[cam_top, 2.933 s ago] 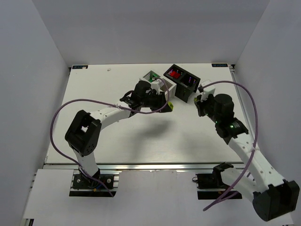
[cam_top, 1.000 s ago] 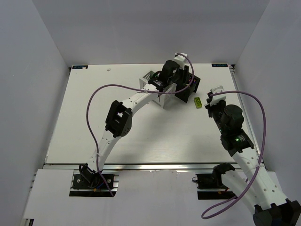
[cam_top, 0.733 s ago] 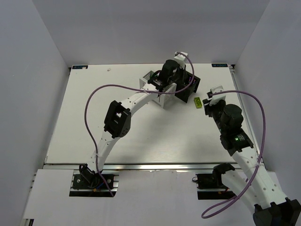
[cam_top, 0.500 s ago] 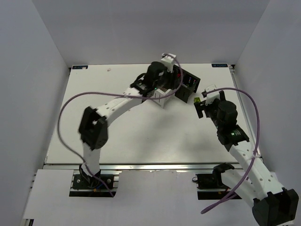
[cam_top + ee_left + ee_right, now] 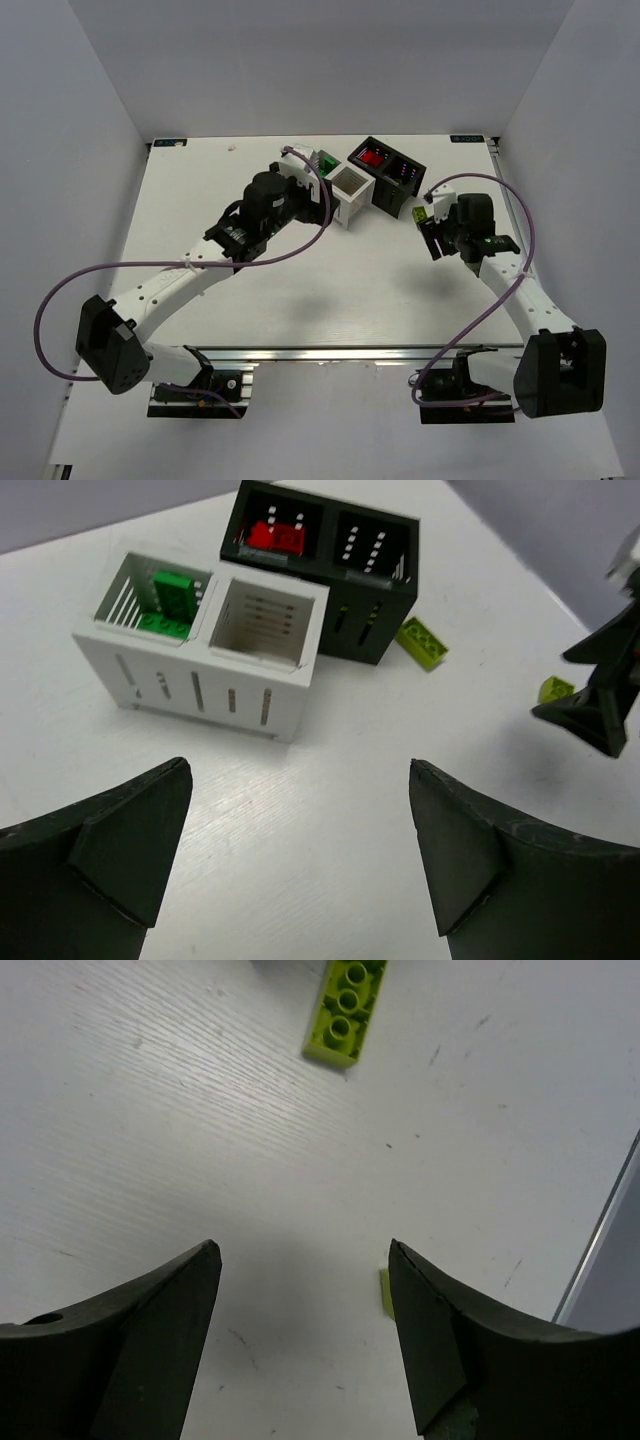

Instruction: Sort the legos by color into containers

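Note:
The white container holds green legos in its left cell; its right cell shows nothing inside. Behind it the black container has red legos in one cell. A long yellow-green lego lies on the table by the black container's corner, and a small yellow-green one lies farther right. My left gripper is open, short of the white container. My right gripper is open and low over the table. The long lego lies ahead of it, and the small one lies below its right finger.
The two containers stand side by side at the table's far middle. My right gripper hovers just right of them beside a yellow-green lego. The table's right edge runs close by my right fingers.
My left arm has pulled back from above the containers toward the near left, and its gripper has opened. My right gripper has opened and come down near the yellow-green legos.

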`<state>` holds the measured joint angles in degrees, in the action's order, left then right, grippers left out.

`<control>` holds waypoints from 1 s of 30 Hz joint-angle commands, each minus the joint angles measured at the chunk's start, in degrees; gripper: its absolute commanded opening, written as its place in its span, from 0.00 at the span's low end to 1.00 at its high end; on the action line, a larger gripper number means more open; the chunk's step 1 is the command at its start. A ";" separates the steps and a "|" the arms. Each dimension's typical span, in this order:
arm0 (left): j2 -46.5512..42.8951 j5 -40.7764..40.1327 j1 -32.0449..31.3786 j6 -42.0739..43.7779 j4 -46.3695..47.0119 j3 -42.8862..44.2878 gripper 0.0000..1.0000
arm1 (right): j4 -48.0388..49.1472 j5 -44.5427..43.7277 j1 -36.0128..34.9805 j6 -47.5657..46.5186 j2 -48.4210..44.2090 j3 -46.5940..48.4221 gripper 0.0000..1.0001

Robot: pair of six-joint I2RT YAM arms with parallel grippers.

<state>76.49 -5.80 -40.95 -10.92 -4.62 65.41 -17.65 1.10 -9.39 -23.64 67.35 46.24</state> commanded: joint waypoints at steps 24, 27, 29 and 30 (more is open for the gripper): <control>-5.47 8.88 11.95 -3.76 1.72 -1.16 0.98 | 1.74 -13.15 8.69 -8.18 15.61 -2.03 0.89; -5.30 9.05 12.03 -3.85 1.90 -1.33 0.98 | 2.00 -14.19 8.69 -7.91 17.36 -1.59 0.88; -4.95 9.23 12.03 -3.85 1.90 -1.33 0.98 | 1.92 -14.29 8.77 -7.91 18.60 -1.07 0.84; -4.77 9.49 12.03 -3.85 1.90 -1.33 0.98 | 1.66 -14.20 10.43 -7.83 18.95 -0.80 0.82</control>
<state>72.64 2.17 -29.23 -14.46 -3.88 64.51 -17.58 -11.62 -0.64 -30.89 85.49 44.56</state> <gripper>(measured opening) 0.982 0.836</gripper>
